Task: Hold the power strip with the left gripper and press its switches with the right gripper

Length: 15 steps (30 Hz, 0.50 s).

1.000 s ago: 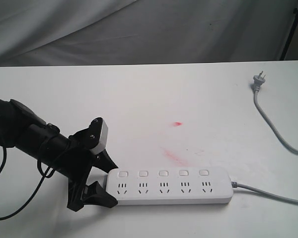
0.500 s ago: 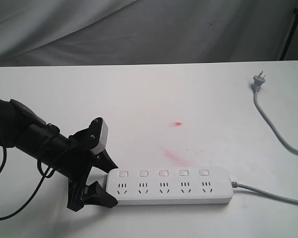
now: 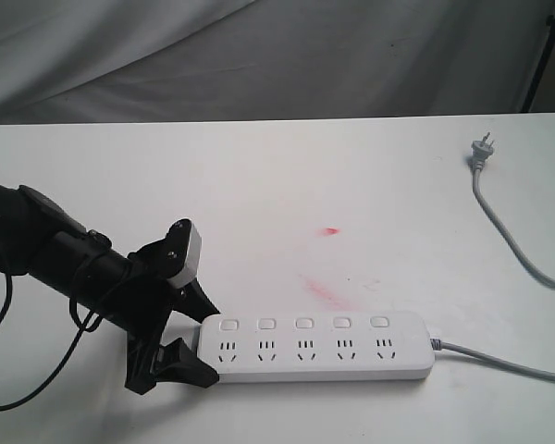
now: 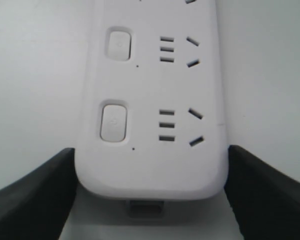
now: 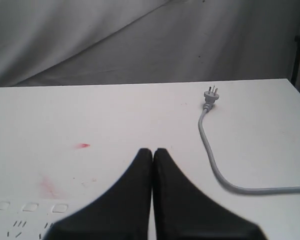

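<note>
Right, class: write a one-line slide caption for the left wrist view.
Left claw grips the power strip by its rounded end, two switches showing.

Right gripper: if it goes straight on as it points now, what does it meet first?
The right gripper would likely meet bare table first, between red stain and plug; depth unclear.

**Strip and cord partly seen**

In the left wrist view the power strip [image 4: 155,170] ran out of frame after two switches [image 4: 113,121], and the left gripper [image 4: 151,150] had its fingers [image 4: 30,200] clipped by the frame. A blurred grey piece [image 4: 145,207] just past the strip's rounded end was perhaps gripper hardware. The right gripper [image 5: 152,150] hid much of the strip in its own view; the grey cord [image 3: 518,367] left the exterior frame
</note>
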Available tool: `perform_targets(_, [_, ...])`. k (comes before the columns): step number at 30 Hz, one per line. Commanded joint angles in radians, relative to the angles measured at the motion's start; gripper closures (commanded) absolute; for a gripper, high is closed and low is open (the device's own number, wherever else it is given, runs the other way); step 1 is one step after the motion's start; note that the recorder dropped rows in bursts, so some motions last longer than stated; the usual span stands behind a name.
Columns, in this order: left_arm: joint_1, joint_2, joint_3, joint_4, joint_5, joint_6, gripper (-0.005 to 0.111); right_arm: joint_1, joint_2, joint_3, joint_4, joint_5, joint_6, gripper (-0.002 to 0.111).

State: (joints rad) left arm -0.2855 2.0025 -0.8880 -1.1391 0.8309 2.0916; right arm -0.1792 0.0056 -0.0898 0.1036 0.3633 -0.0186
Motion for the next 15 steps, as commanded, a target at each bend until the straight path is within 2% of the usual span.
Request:
perform_targets(1, [-0.005,-0.001,-0.003,-0.004,-0.001,0.003,0.051,0.046,-0.006,0.012,-0.015,-0.014,-0.004,0.108])
perform_targets(8, [-0.005,-0.001,-0.003,-0.004,-0.001,0.003,0.051,0.1,-0.006,0.09,0.038,-0.032,-0.004,0.108])
perform_targets(15, [-0.005,-0.001,-0.003,-0.004,-0.001,0.003,0.051,0.141,-0.006,0.09,0.033,-0.023,-0.008,0.108])
